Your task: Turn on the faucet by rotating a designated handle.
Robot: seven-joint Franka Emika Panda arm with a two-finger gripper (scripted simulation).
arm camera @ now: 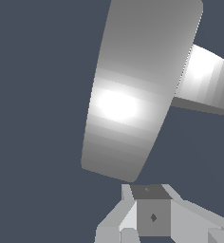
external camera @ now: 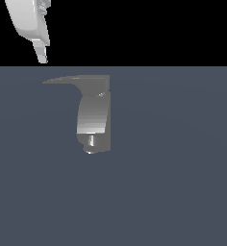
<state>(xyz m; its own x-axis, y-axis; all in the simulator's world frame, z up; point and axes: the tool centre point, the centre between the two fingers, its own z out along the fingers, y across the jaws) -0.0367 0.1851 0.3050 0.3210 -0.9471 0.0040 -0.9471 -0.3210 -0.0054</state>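
The handle (external camera: pixel 67 80) is a thin flat lever tapering to a point toward the exterior view's left, joined to the top of the faucet (external camera: pixel 94 115), which stands on the dark worktop (external camera: pixel 173 182). It looks rigid, smooth and hinged, likely best pushed sideways near its tip for leverage. The tool (external camera: pixel 41 54) hangs above, well apart; open or closed, I cannot tell

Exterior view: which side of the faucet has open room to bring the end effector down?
Open floor lies on the exterior view's right of the faucet and below its nozzle. The left is tighter: the handle juts out there, with the end effector above its tip.
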